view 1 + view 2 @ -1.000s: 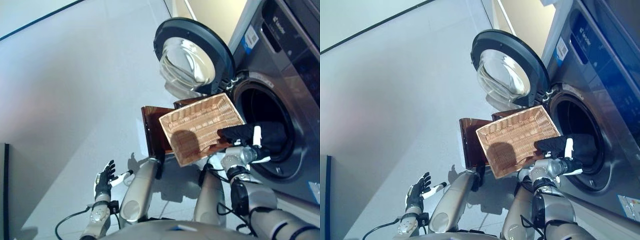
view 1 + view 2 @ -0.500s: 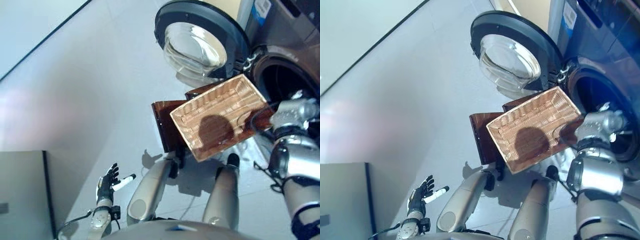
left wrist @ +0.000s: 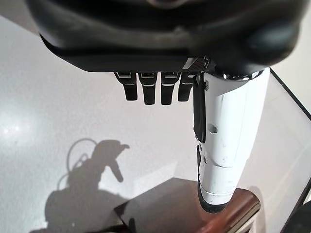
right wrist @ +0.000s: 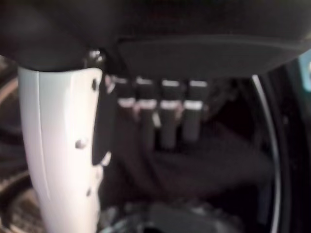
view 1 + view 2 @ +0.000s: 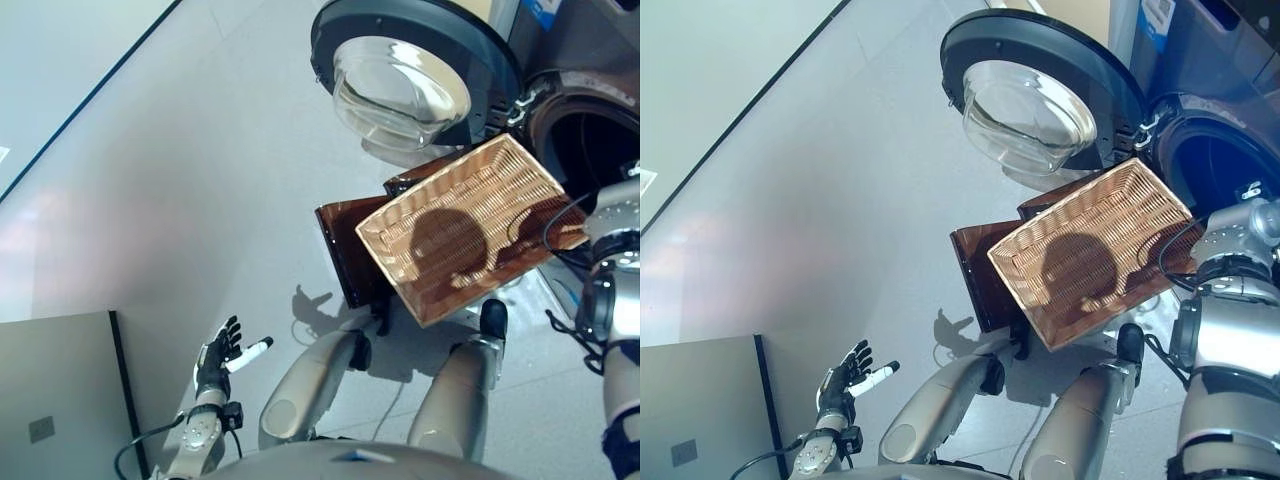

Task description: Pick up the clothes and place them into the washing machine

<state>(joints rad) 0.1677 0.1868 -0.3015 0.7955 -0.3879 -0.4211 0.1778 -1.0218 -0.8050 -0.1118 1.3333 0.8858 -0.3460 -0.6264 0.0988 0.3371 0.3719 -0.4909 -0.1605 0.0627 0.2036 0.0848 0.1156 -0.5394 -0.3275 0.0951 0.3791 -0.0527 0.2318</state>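
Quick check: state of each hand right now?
Left hand: open, empty, above the floor.
Right hand: open, holding nothing, at the washing machine drum.

Looks like a laundry rm or utility area: a front-load washing machine w/ dark grey body stands at the far right, its round glass-windowed door swung wide open and the dark drum opening exposed. A woven wicker basket sits on a low brown stool right in front of the machine. Plain smooth grey floor w/ a dark line across it, bare & utilitarian.
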